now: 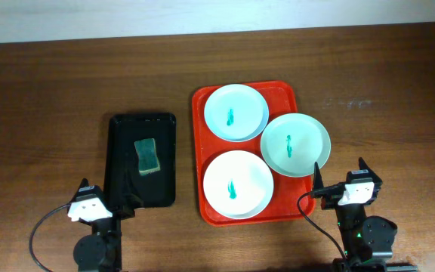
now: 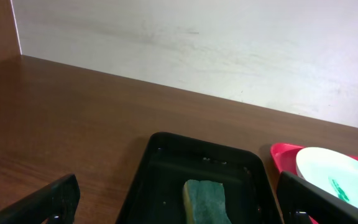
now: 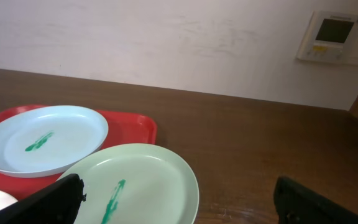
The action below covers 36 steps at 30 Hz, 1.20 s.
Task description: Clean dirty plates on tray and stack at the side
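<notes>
Wooden table (image 1: 51, 91): your three dirty plates (image 1: 249, 175) sit on the red tray (image 1: 200, 128) for wiping; sponge (image 1: 149, 155) left of tray; left gripper (image 1: 108, 193), right gripper (image 1: 340, 172) both spread, empty.

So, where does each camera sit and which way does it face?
Overhead: above table, looking straight down; left gripper, right gripper at bottom.
Left wrist: low, facing the wall over the sponge; open fingers show.
Right wrist: low, facing the wall over the mint plate; open fingers show.
All share the red tray.
</notes>
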Available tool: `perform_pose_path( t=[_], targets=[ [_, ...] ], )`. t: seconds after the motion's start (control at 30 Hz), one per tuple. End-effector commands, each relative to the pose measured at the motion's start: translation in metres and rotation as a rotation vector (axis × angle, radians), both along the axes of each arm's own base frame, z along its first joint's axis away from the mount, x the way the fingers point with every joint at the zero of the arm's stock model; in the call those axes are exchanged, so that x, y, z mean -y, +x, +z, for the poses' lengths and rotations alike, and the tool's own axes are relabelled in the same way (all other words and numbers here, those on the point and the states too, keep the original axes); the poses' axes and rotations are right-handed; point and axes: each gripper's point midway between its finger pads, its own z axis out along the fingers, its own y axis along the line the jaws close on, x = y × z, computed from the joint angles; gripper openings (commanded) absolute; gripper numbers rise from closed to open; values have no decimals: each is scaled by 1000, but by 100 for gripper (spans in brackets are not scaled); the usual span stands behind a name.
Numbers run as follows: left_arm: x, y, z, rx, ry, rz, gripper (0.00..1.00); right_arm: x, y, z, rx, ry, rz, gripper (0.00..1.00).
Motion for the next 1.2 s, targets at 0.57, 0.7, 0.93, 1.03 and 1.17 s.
perform_pose_path(
  t=[0.57, 0.7, 0.93, 1.03, 1.17],
  targets=[
    [0, 0, -1, -4, 16, 0, 99, 2, 0, -2, -3, -6, -9, 98],
    [0, 0, -1, -4, 17, 0, 99, 2, 0, -2, -3, -6, -9, 98],
    [37, 0, 4, 18, -1, -214, 99, -2, 0, -2, -2, -4, 18, 98],
    [62, -4, 3, 14, -11, -363, 99, -8, 0, -1, 2, 2, 50, 98],
    [74, -7, 8, 34, -11, -437, 99, -28, -2, 4, 17, 44, 163, 98]
  ],
)
